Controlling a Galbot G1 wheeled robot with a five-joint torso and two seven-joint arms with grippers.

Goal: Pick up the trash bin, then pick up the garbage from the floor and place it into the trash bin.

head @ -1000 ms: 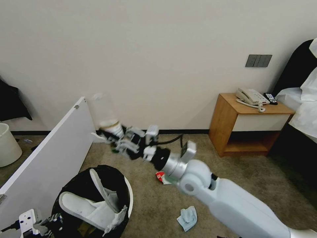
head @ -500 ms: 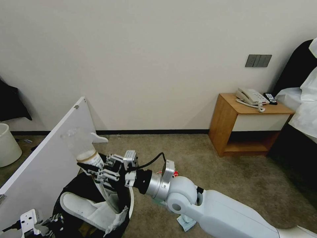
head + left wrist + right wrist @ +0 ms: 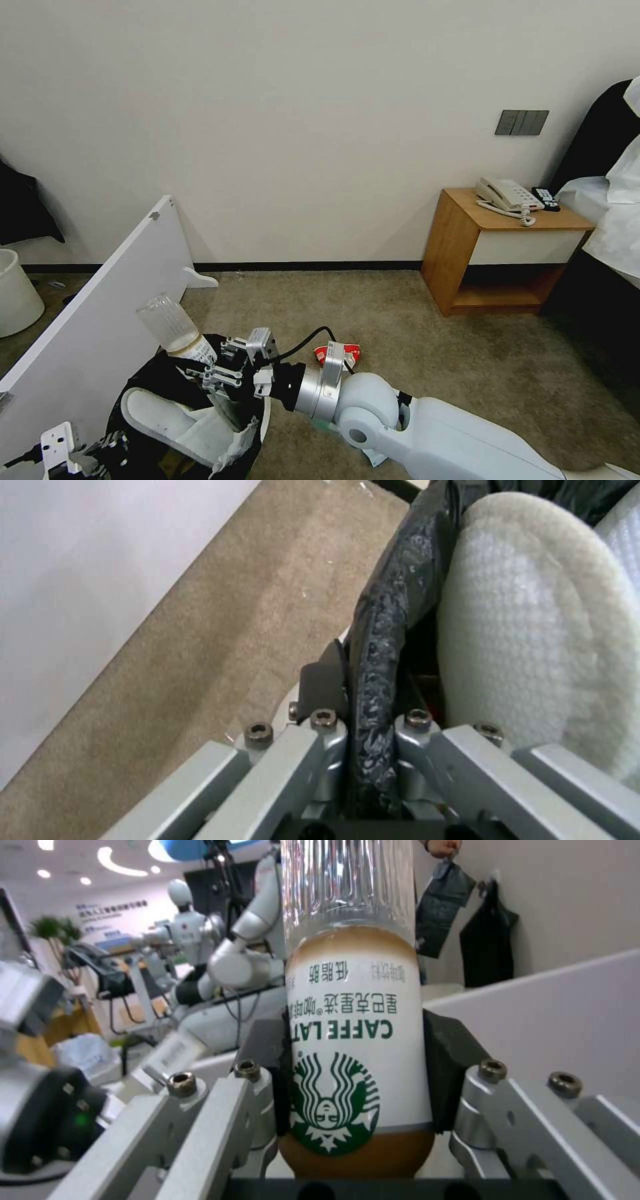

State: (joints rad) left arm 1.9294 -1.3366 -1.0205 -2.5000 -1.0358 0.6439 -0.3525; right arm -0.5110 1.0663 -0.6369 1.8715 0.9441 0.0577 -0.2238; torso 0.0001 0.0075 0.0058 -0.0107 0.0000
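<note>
The trash bin (image 3: 143,373), white with a crinkly black bag, stands at the lower left of the head view with a white slipper (image 3: 167,420) lying inside. My left gripper (image 3: 87,453) is shut on its bagged rim (image 3: 377,690), next to the slipper (image 3: 533,630). My right gripper (image 3: 213,373) is shut on a clear bottle (image 3: 170,323) with a white and green label (image 3: 350,1040), held tilted over the bin's far rim. On the floor (image 3: 413,333) lie a red and white packet (image 3: 337,352) and a pale-blue wad (image 3: 372,456), mostly hidden under my right arm.
A white board (image 3: 87,320) leans along the left, close to the bin. A plain white bucket (image 3: 13,293) stands at the far left. A wooden nightstand (image 3: 493,260) with a phone and a bed (image 3: 613,200) are at the right. Open carpet lies between.
My right gripper has carried the bottle left and down, from mid-air near the wall to just over the bin's rim. The left gripper and bin have stayed put.
</note>
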